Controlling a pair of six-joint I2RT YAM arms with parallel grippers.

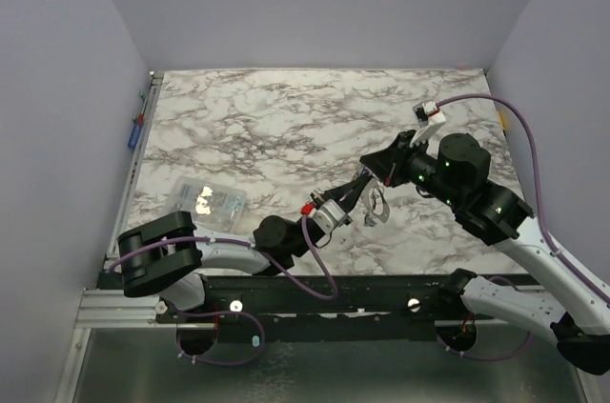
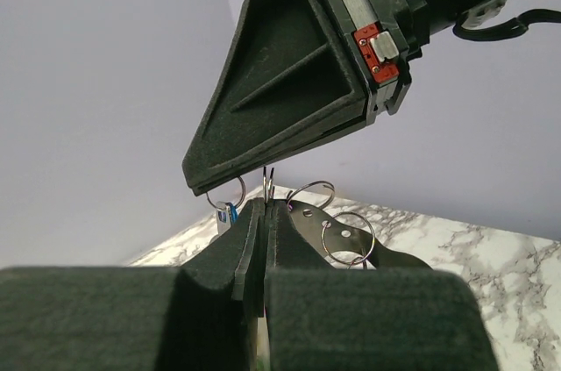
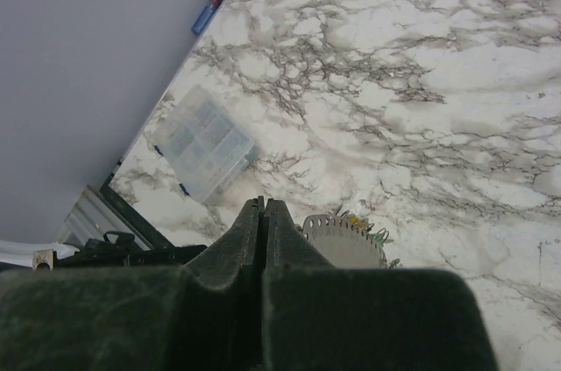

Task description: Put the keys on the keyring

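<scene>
- Far left: clear box (image 1: 208,201), lying on the surface (image 1: 286,117).
- Left hand (image 2: 266,206): jaws pressed together on two thin wire ends, which I took for the keyring (image 2: 267,174), held up off the surface.
- Keys: bunched just beside that hand. One blue-tagged key (image 2: 230,211) hung on a small ring (image 2: 224,196) by the fingertips.
- Right hand (image 3: 263,206): closed, tip nearly meeting the left. I could not tell whether it pinched anything.
- Step in hand, by my reckoning: threading a key onto the wire.
- Next move called for: sliding a key's eye over the wire end without loosening my left grip.
</scene>
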